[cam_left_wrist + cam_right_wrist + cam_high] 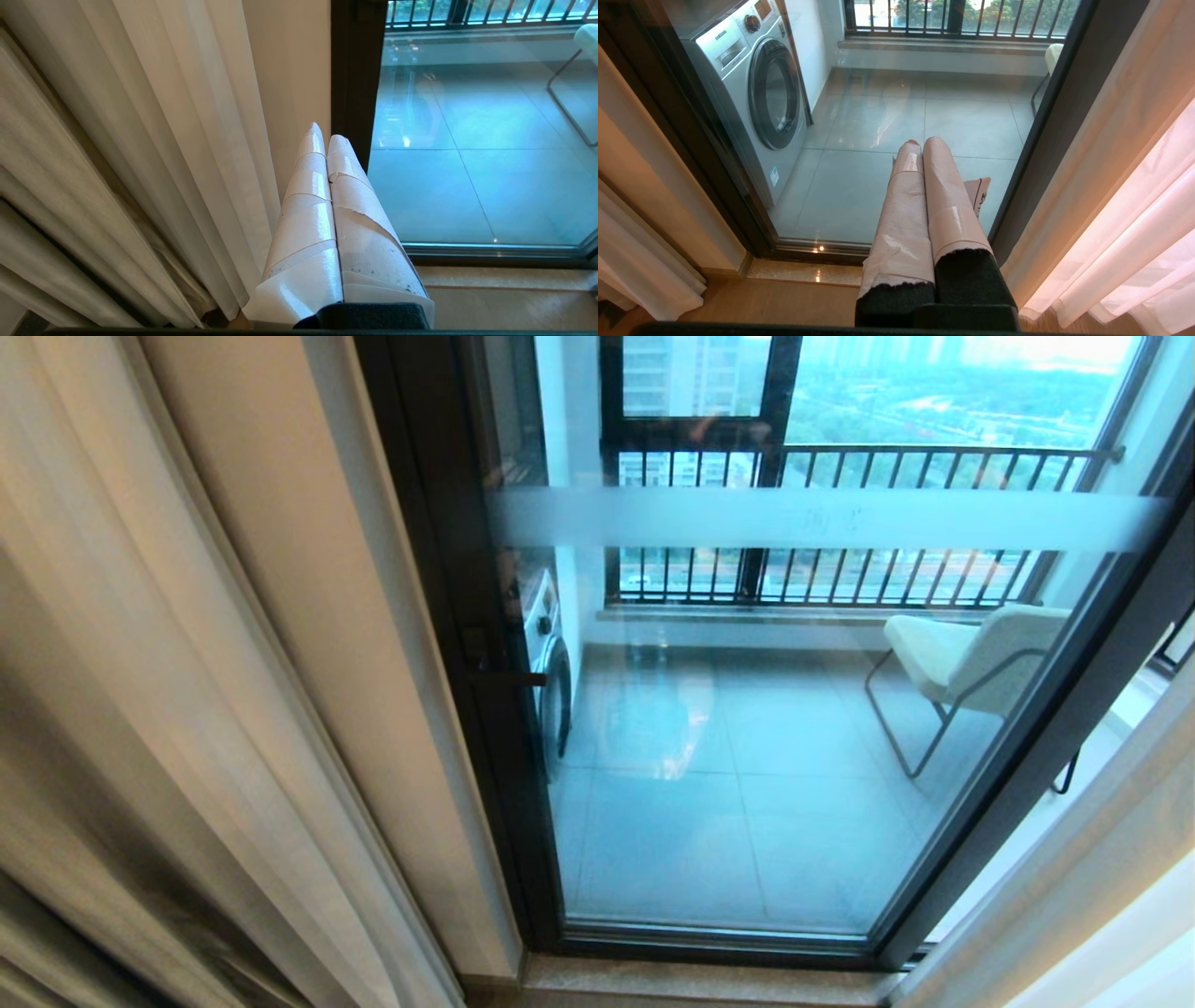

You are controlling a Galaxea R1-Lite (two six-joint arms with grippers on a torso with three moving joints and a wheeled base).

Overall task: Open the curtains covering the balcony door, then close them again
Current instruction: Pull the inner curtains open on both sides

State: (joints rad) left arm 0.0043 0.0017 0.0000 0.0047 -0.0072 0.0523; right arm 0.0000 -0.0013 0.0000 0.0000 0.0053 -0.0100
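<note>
both grippers were closed on nothing and pointed low toward the balcony door (747,709). left gripper (327,140) hung just beside the gathered curtains (154,140), not touching them; right gripper (922,142) faced the glass, with the other sheer panel (1134,210) at its side. in the head view no arm showed. the curtains (187,663) were bunched at both sides, so the glass with the frosted band (822,518) stood uncovered. the sheer fabric looked light and very soft, so it would probably slip and fold in a pinch; i think it is better to take several folds together at the leading edge. the beige drape (46,163) seemed thicker and heavier.
</note>
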